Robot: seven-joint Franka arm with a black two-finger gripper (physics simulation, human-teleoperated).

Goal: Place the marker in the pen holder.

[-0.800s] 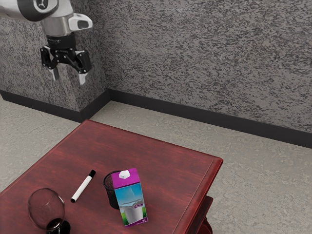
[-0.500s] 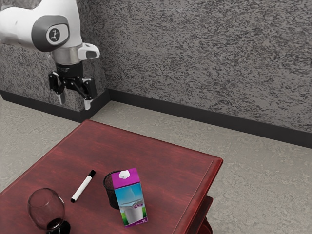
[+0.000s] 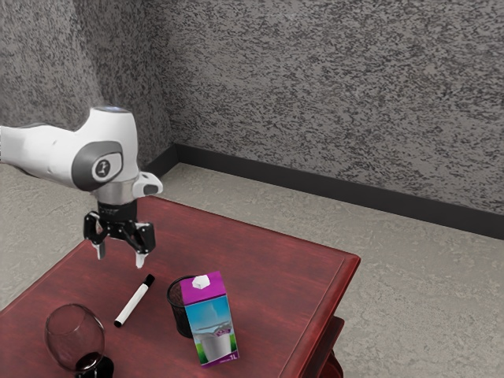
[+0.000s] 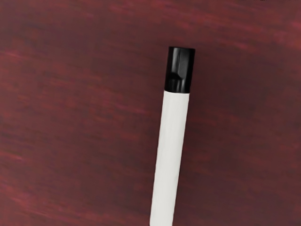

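Observation:
My gripper (image 3: 120, 258) is open above the table, its fingertips apart with nothing between them, a little above the marker's black-capped end in the exterior view. The white marker (image 3: 134, 302) lies flat on the red table, its larger black cap toward the exterior view's top. In the wrist view the marker (image 4: 170, 150) runs up to that black cap, the other end cut off. The black mesh pen holder (image 3: 181, 313) stands upright on the exterior view's right of the marker, partly hidden behind a carton.
A purple and blue carton (image 3: 211, 323) stands against or close to the pen holder; touching cannot be told. A clear wine glass (image 3: 75, 339) with a dark base is near the marker's lower end. The red table (image 3: 260, 252) extends toward the exterior view's right.
My gripper has come down a long way toward the table and shifted slightly toward the exterior view's right, staying open. The marker, pen holder, carton and glass have not moved.

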